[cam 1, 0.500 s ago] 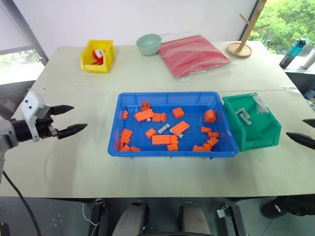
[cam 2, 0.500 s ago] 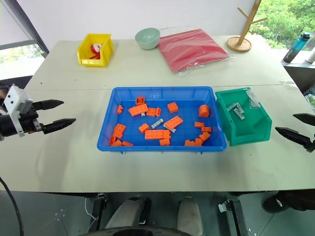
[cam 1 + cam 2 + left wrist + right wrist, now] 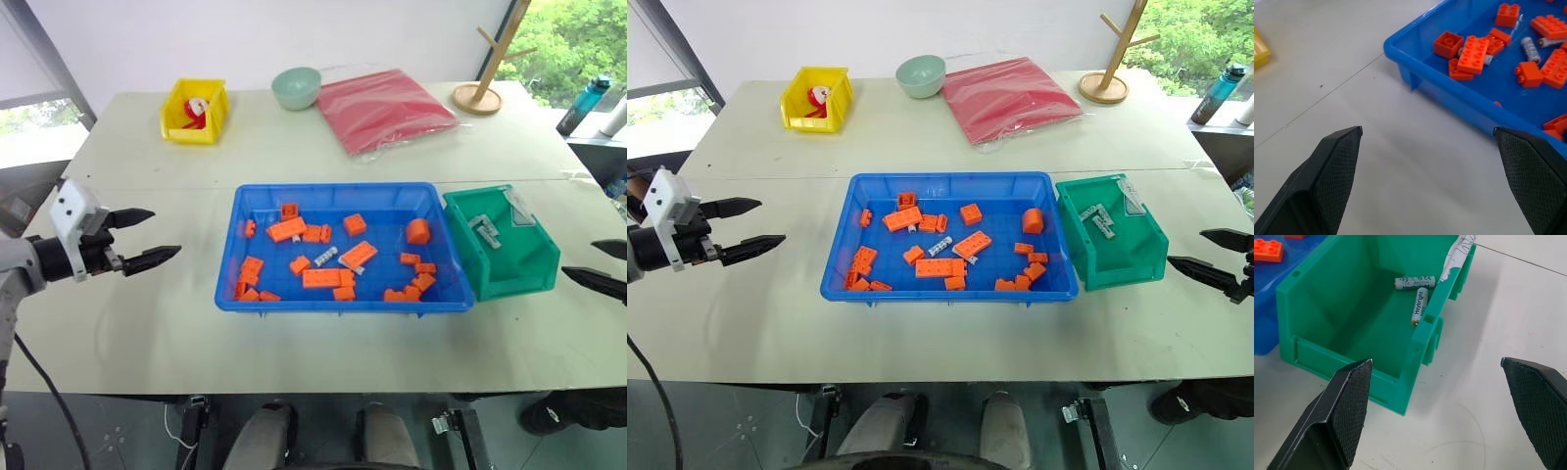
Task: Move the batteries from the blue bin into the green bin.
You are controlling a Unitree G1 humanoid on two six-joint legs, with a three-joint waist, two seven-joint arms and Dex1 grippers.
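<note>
Left gripper [image 3: 153, 237] shifted slightly; right gripper [image 3: 600, 266] is cut off.

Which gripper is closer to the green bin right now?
Right. The right gripper sits open just beside the green bin; the left gripper is open to the left of the blue bin.

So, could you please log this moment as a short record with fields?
blue bin: table centre, holds orange bricks and at least one battery
green bin: against the blue bin's right end, two batteries inside
left gripper: open, empty, over the table left of the blue bin
right gripper: open, empty, right of the green bin
</note>
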